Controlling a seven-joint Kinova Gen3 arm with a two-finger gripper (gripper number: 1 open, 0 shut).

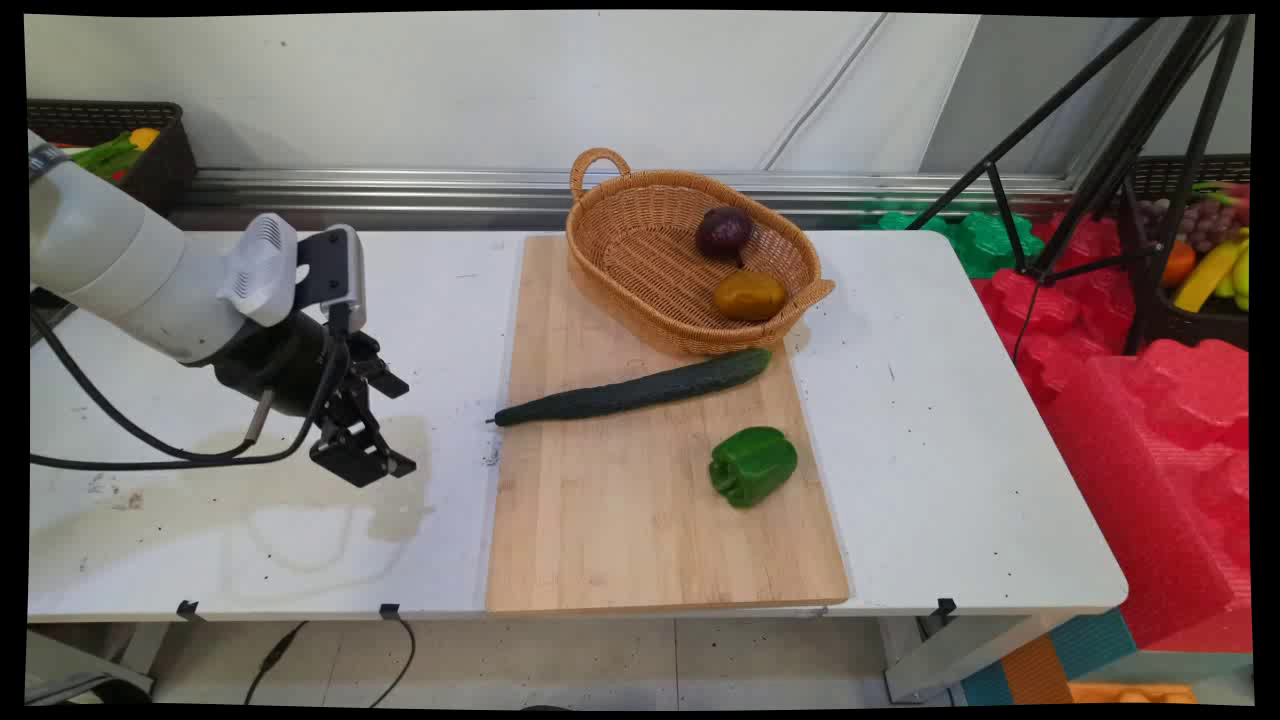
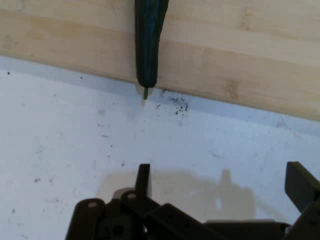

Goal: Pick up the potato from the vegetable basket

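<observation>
end effector [image 1: 392,425] wide, empty, over bare table [image 1: 300,540]; nearest: cucumber [image 1: 635,389] stem tip; on cutting board [image 1: 640,520]

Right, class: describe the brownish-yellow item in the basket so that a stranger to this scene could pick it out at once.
Find the wooden board on the white table; the wicker basket sits at its far end. Two things lie inside. The one wanted is the brownish-yellow fruit by the basket's near rim, smooth and rounded, unlike the dark purple one farther back.
</observation>
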